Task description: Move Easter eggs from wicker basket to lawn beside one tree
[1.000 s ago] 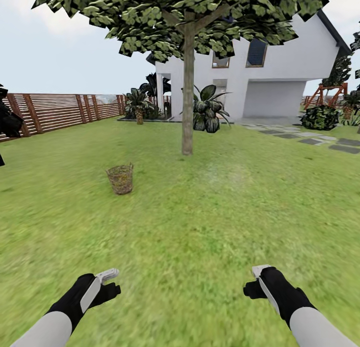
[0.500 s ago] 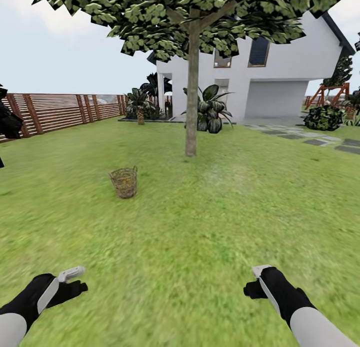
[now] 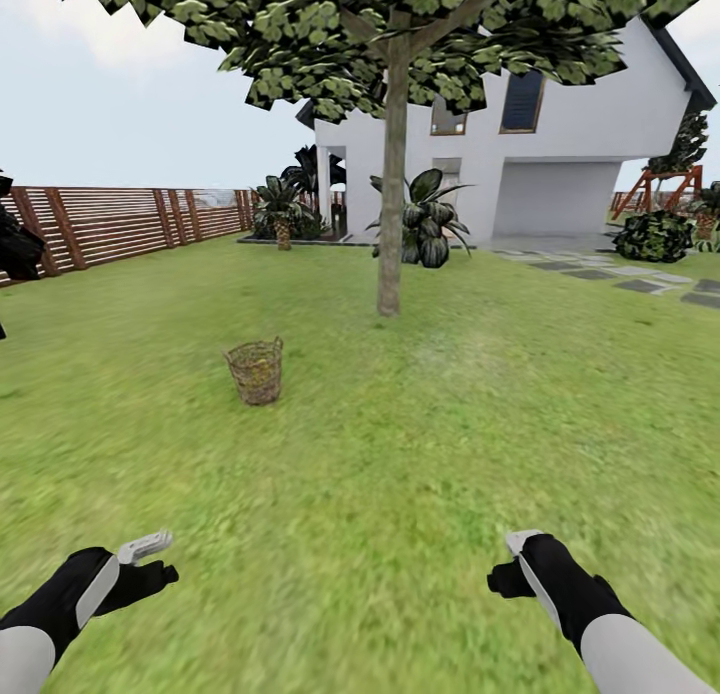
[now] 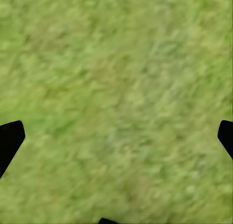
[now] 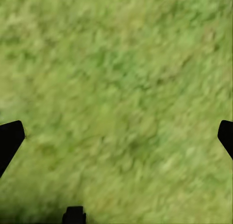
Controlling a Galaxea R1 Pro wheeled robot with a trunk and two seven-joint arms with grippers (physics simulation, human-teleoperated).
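Jaws of both grippers (image 3: 150,562) (image 3: 510,562) spread wide, empty, above lawn (image 3: 400,454).

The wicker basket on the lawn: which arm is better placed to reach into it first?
Probably the left. The wicker basket stands ahead on the left gripper's side; the right gripper is farther across. Both are open, still far.

The right wrist view looks straight down on the lawn (image 5: 116,88), a blurred, mottled green with paler yellowish patches and a few darker spots. The two black fingertips (image 5: 9,139) of the right pincer (image 5: 116,139) poke in at opposite edges of the picture, set wide apart, with nothing but grass between them. A small dark piece of the pincer's body shows at the edge between the two tips.
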